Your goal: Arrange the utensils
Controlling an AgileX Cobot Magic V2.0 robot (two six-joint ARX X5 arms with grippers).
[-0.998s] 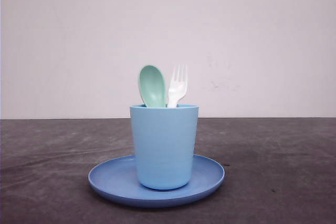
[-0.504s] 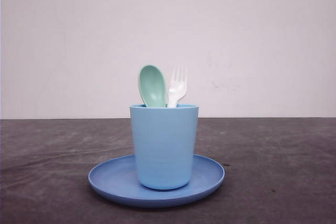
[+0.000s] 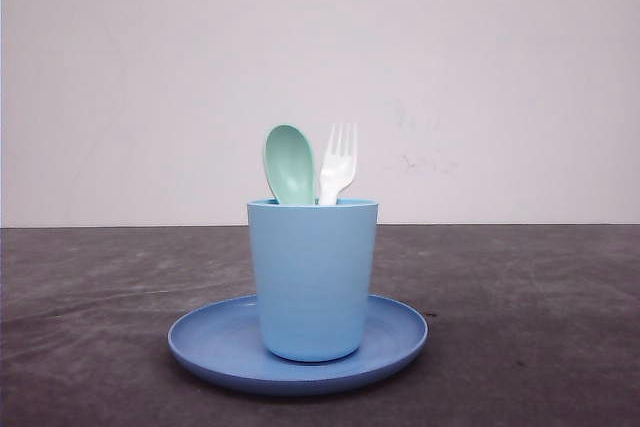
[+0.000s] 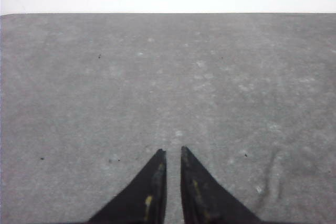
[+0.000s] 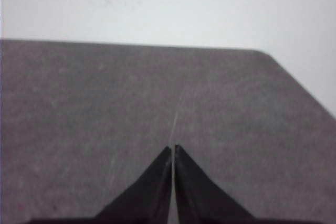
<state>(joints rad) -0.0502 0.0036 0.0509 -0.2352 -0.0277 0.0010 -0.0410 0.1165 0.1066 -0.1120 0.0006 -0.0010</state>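
Oval mint spoon [image 3: 289,164] and four-tined white fork [image 3: 338,161] upright in cup [image 3: 312,277]; both arms' fingers [image 4: 157,171] closed, empty.

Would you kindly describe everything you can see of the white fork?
The white fork looks like smooth, glossy plastic. Its head with four short tines points up, leaning slightly right, and rises above the rim of the light blue cup, which hides its handle. It stands in the cup close beside the mint-green spoon, on that spoon's right in the front view; whether they touch is unclear. The cup sits on a round blue plate. No end effector is near the fork.
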